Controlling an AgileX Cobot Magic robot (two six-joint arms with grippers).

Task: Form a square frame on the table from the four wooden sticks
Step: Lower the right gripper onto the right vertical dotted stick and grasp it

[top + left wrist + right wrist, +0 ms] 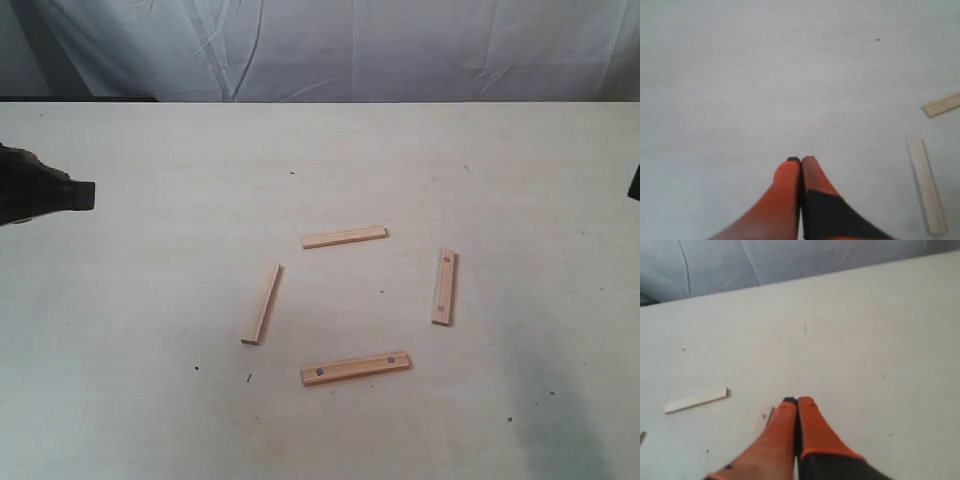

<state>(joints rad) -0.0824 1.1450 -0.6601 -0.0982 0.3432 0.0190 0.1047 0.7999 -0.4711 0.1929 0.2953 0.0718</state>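
Four wooden sticks lie flat on the table [150, 300] in a loose square, their ends apart: a far one [344, 237], a left one [261, 302], a right one [445, 286] and a near one [356, 368] with two dark dots. My left gripper [85, 195] hovers at the left edge, far from them; its orange fingers [790, 175] are pressed together, empty, with two sticks [926, 185] [941, 105] off to the side. My right gripper [797, 401] is shut and empty. A dotted stick [762, 419] lies just beside its fingers, partly hidden, with another stick [696, 400] farther off.
A white cloth backdrop [350, 50] hangs behind the table's far edge. A dark bit of the right arm [634, 182] shows at the right edge. A few tiny dark specks [196, 368] dot the tabletop.
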